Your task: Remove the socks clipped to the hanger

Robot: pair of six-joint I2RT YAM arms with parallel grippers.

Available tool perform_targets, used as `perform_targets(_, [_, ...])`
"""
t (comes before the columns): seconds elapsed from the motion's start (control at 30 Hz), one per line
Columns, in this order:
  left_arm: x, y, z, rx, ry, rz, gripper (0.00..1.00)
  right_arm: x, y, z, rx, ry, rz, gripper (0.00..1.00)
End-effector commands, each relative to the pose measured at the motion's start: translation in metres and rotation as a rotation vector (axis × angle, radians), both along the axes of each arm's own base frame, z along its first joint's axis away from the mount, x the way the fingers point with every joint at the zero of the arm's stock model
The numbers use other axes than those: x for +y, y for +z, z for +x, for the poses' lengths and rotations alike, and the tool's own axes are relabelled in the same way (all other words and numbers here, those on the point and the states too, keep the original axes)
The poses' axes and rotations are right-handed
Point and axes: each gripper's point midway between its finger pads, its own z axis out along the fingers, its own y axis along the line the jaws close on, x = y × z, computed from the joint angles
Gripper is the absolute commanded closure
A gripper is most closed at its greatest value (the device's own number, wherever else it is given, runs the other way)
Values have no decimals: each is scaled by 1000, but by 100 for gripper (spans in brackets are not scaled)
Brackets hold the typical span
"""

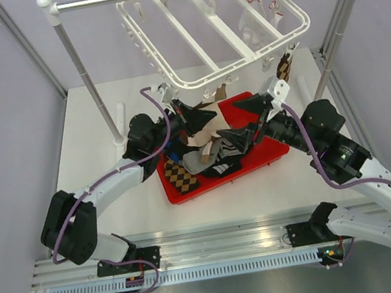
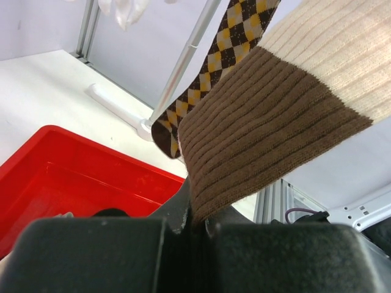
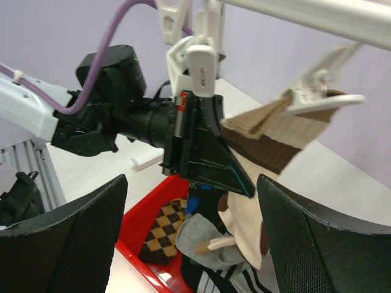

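The white hanger hangs from the silver rail. A brown-cream striped sock is still held by a clip at the hanger's front edge. My left gripper is shut on this sock's lower part, as the left wrist view shows. An argyle sock hangs clipped at the hanger's front right; it also shows in the left wrist view. My right gripper is open and empty above the red tray, facing the left gripper. Its fingers stand wide apart.
The red tray holds an argyle sock, a grey sock and a black one with white stripes. The silver rail stand straddles the table. A small white cloth hangs on the hanger's far side.
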Motion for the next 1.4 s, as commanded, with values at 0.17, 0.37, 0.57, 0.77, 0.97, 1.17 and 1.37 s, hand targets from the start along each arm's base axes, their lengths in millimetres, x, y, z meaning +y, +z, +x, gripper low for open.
perform_targets(0.17, [5,33,-5,-48,-22,-50,98,-13,8,30,-5,-10,-16,12])
perform_targets(0.37, [5,35,-10,-33,-47,-57,98,-13,25,53,-62,68,64,13])
perform_targets(0.57, [8,42,-18,-22,-87,-66,98,-14,56,58,-148,195,202,14])
perform_targets(0.77, [6,42,-30,-3,-180,-55,98,-7,77,48,-181,308,334,15])
perform_targets(0.97, [-3,36,-40,51,-302,-66,98,-4,81,42,-182,343,408,15])
perform_targets(1.17, [-4,36,-40,56,-315,-87,98,0,77,36,-172,328,448,16])
perform_targets(1.37, [-4,38,-40,61,-320,-90,98,-8,69,30,-170,298,512,17])
